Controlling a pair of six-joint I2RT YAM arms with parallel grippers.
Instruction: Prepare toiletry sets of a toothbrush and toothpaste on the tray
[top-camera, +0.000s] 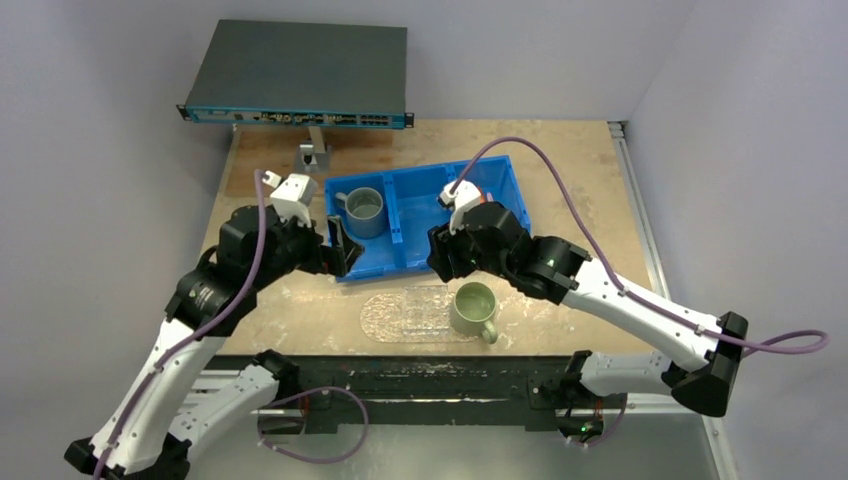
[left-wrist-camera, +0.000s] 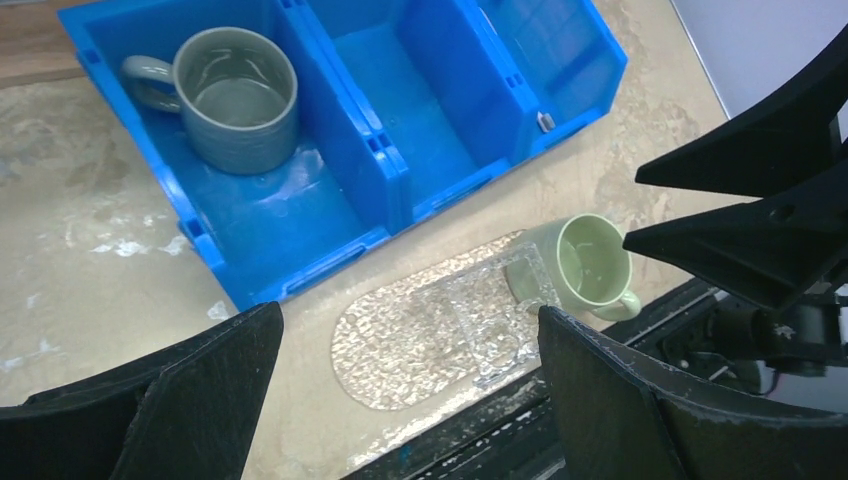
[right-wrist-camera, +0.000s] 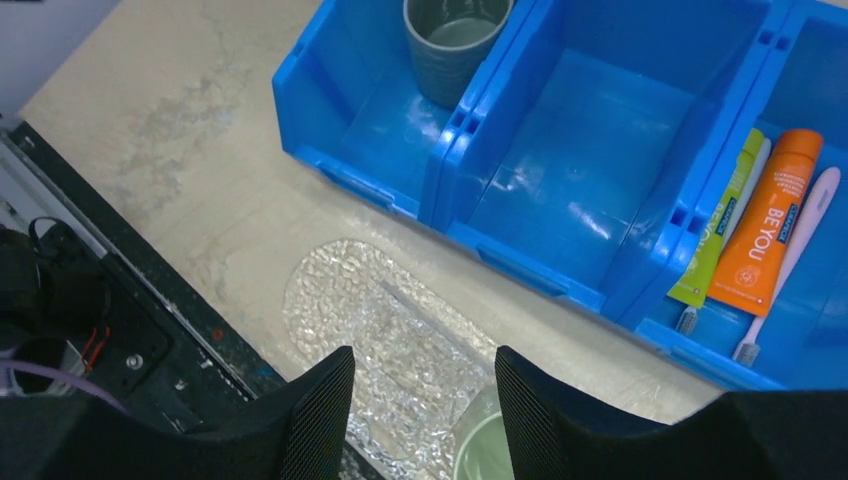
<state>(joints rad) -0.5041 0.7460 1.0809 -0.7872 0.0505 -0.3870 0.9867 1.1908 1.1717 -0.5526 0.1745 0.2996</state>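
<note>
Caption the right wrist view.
Open right gripper above the tray; tubes and toothbrushes lie in the blue bin.

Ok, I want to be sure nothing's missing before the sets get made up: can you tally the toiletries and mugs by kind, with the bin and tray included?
Mugs: 2, grey mug and pale green mug
Toothpaste tubes: 2, orange tube and green tube
Toothbrushes: 2, pink toothbrush and paler toothbrush
Clear tray: 1
Blue bin: 1
Total: 8

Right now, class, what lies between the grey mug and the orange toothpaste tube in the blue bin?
The empty middle compartment of the blue bin, the green tube and the paler toothbrush; the right wrist view shows it plainly.
</note>
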